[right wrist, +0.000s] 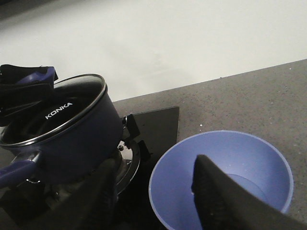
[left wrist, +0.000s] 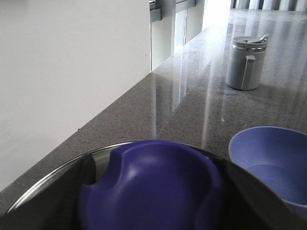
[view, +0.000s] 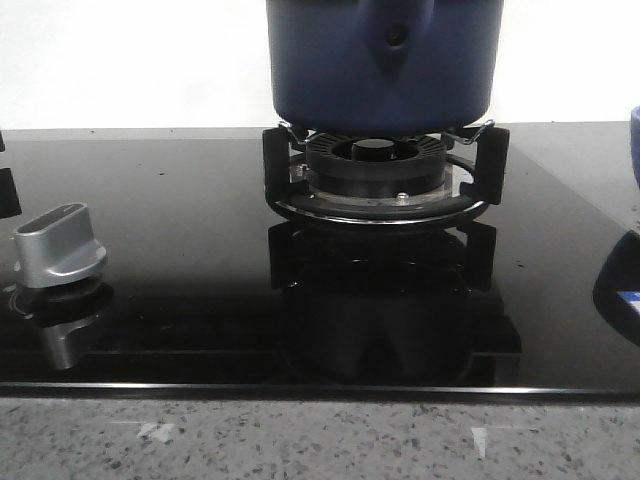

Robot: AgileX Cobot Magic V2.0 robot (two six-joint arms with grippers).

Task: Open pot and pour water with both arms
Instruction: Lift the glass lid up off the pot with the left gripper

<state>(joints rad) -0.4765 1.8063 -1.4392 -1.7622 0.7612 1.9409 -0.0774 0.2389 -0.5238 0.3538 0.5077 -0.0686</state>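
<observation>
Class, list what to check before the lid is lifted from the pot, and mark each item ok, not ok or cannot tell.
1. The pot sits on the burner stand: ok.
2. The lid is seated on the pot: ok.
3. The left gripper is at the lid knob: ok.
4. Its jaws are closed on the knob: cannot tell.
5. The right gripper is free, jaws apart: ok.
6. The bowl is upright, right of the pot: ok.

Daylight is streaking glare across the tabletop [left wrist: 192, 110]; the near lid knob [left wrist: 148, 191] is blurring; the white wall is overexposing.
</observation>
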